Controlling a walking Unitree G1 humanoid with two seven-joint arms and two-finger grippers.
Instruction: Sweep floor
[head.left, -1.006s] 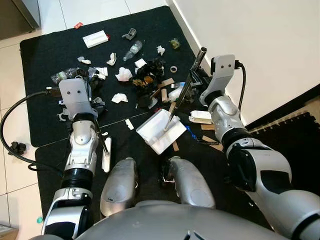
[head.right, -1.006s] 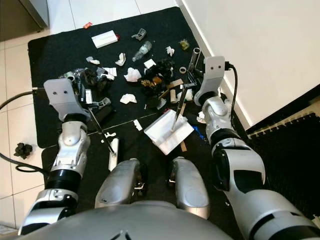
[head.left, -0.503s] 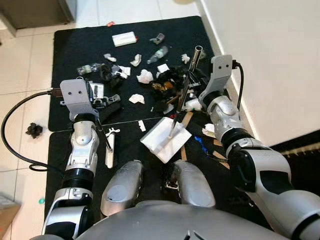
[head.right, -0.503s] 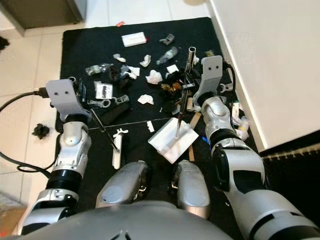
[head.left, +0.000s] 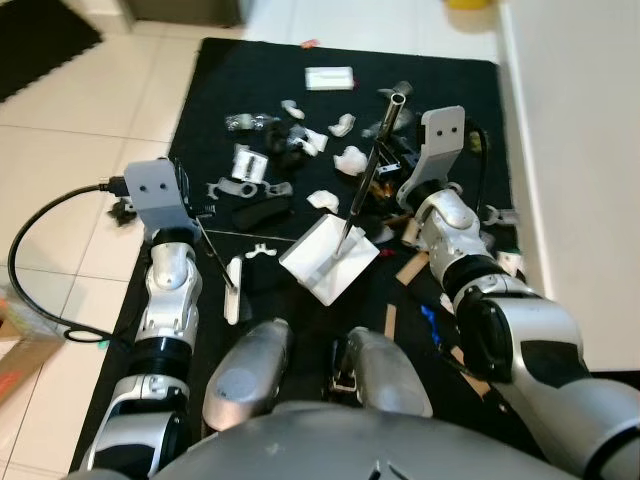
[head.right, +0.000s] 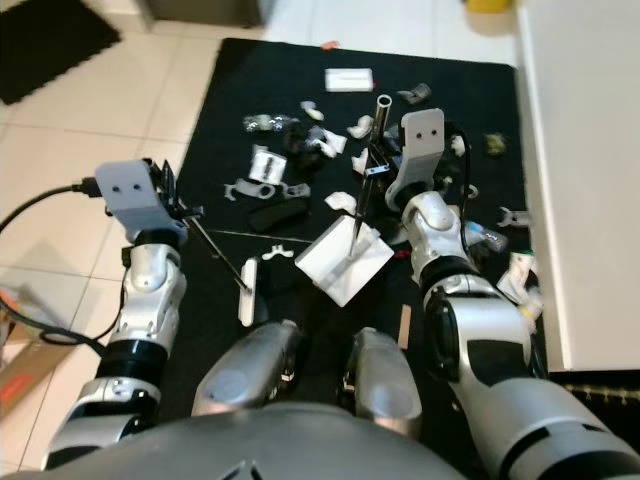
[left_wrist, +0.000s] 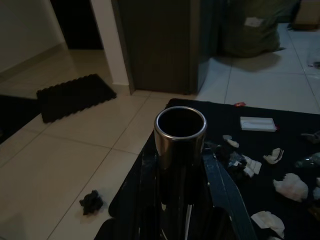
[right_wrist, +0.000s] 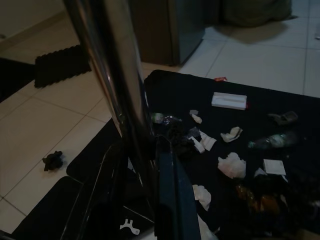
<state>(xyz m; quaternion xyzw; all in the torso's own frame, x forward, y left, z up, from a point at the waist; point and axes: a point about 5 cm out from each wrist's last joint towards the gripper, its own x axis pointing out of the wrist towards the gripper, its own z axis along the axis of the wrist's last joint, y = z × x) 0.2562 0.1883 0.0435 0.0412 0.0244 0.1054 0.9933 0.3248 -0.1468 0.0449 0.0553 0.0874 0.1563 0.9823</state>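
My left gripper (head.left: 187, 205) is shut on a thin dark broom handle; its metal tube end (left_wrist: 180, 131) stands between the fingers. The white broom head (head.left: 233, 302) rests on the black mat (head.left: 220, 90). My right gripper (head.left: 392, 160) is shut on the metal dustpan handle (right_wrist: 112, 85). The white dustpan (head.left: 330, 260) lies on the mat just in front of my knees. Beyond it lies scattered litter (head.left: 290, 150): crumpled white paper, dark scraps, a plastic bottle and a flat white box (head.left: 329, 78). Wooden sticks (head.left: 390, 320) and more scraps lie to the right.
A white wall (head.left: 590, 140) runs along the right. A black cable (head.left: 35, 250) loops over the tiles on the left, with cardboard (head.left: 20, 350) near it. A small black lump (left_wrist: 91, 202) lies on the tiles. A second dark mat (head.left: 40, 30) lies far left, by a dark cabinet (left_wrist: 155, 45).
The camera has swung left: mat, litter and wall have slid right in the picture. Both grippers keep their holds. The dustpan now lies left of the wooden sticks.
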